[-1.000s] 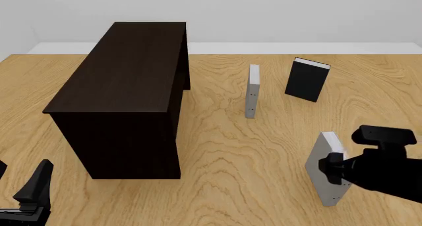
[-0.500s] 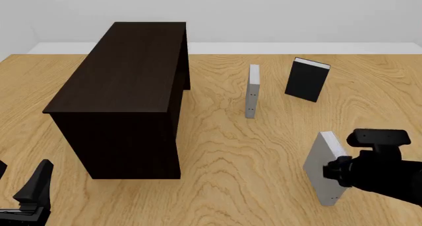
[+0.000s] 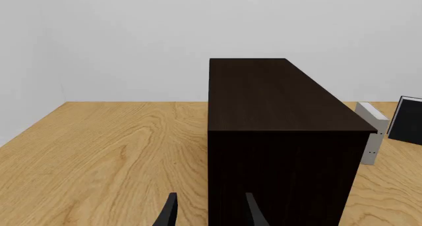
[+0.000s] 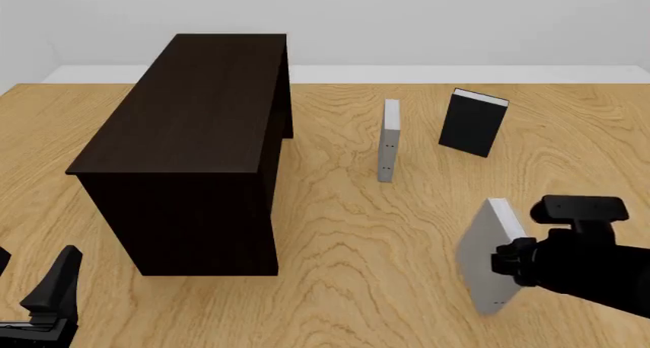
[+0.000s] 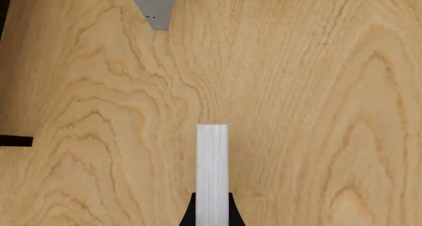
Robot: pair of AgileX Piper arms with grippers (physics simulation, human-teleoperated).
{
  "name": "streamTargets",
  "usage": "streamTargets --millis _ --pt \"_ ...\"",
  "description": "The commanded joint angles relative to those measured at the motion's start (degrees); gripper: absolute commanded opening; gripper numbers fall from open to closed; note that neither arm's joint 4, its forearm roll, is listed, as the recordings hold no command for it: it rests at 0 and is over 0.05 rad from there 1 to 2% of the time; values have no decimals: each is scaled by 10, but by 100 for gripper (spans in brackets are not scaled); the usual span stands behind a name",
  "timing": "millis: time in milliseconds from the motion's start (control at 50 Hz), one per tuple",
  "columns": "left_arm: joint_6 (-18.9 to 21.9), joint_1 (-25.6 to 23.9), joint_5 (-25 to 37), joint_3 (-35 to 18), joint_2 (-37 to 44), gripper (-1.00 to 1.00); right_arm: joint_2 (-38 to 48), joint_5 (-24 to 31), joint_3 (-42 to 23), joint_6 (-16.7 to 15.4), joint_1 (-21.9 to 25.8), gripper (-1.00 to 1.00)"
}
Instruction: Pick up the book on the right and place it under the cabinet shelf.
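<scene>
The book (image 4: 485, 258), thick and light grey with white page edges, leans tilted at the near right of the table. My right gripper (image 4: 511, 265) is shut on it. In the right wrist view its white page edges (image 5: 212, 169) stand between the two fingertips (image 5: 189, 215), above the wooden tabletop. The cabinet shelf (image 4: 193, 135) is a large, very dark box at the left of the table, also seen in the left wrist view (image 3: 277, 137). My left gripper (image 4: 26, 279) rests open at the near left corner, empty, close to the cabinet's near end.
A slimmer grey book (image 4: 388, 140) stands upright mid-table, and a black-covered book (image 4: 473, 122) stands further right behind it. Both show past the cabinet in the left wrist view, the grey book (image 3: 370, 137) and the black book (image 3: 405, 119). The white wall lies behind the table.
My right gripper has shifted left and slightly up with the book, which now tilts more. The left arm has not moved.
</scene>
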Motion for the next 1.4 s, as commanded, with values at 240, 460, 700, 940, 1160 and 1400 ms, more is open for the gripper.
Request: streamTargets --millis 240,460,700,940,1160,1400 --pt "0 0 0 0 0 100 -17 18 -76 4 40 -100" --pt "0 0 0 0 0 100 6 -3 -123 13 79 -100" --pt "0 0 0 0 0 100 19 -47 -142 34 93 -100" --pt "0 0 0 0 0 100 32 -102 -147 52 119 -100" --pt "0 0 0 0 0 100 55 -168 -125 82 145 -100" --pt "0 0 0 0 0 100 71 -219 -116 104 158 -100"
